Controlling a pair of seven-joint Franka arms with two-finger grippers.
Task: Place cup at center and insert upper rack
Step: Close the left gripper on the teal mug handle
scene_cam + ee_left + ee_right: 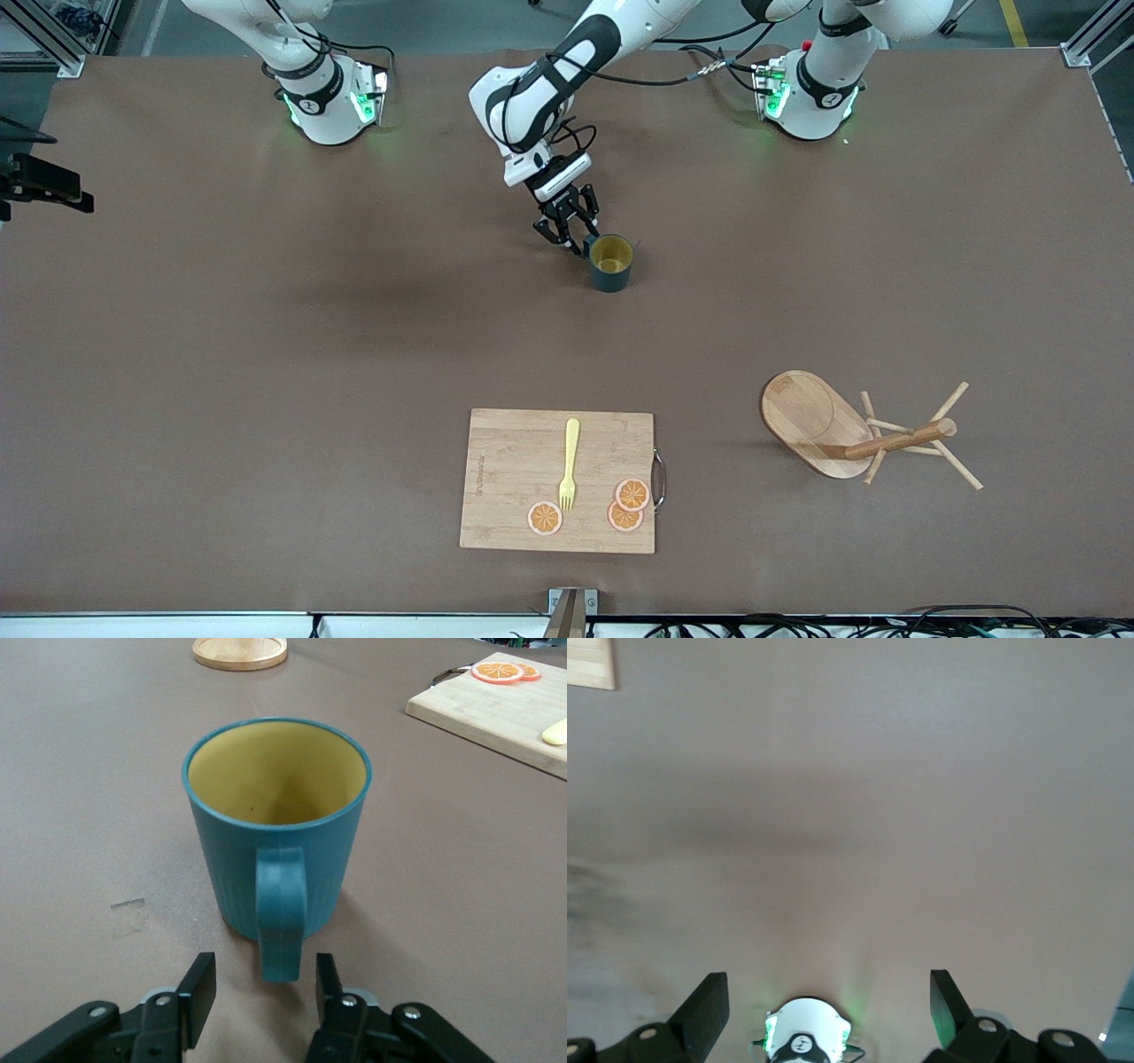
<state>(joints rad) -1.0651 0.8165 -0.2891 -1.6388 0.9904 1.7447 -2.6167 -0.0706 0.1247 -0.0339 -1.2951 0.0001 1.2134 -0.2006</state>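
Note:
The dark teal cup [611, 264] with a mustard-yellow inside stands upright on the table near the middle, toward the robots' bases. Its handle [282, 912] points at my left gripper [568, 232]. In the left wrist view, my left gripper [263, 988] is open low over the table, with one finger on each side of the handle's end and neither touching it. The wooden upper rack [850, 434] stands upright on its base toward the left arm's end, nearer the front camera, with its pegs splayed. My right gripper [828, 1001] is open and empty, held high out to the side of its own base.
A wooden cutting board [505, 478] lies near the front edge with a yellow fork [569, 461] and three orange slices [625, 507] on it. Its corner shows in the left wrist view [483, 713]. The rack's base shows there too [240, 651].

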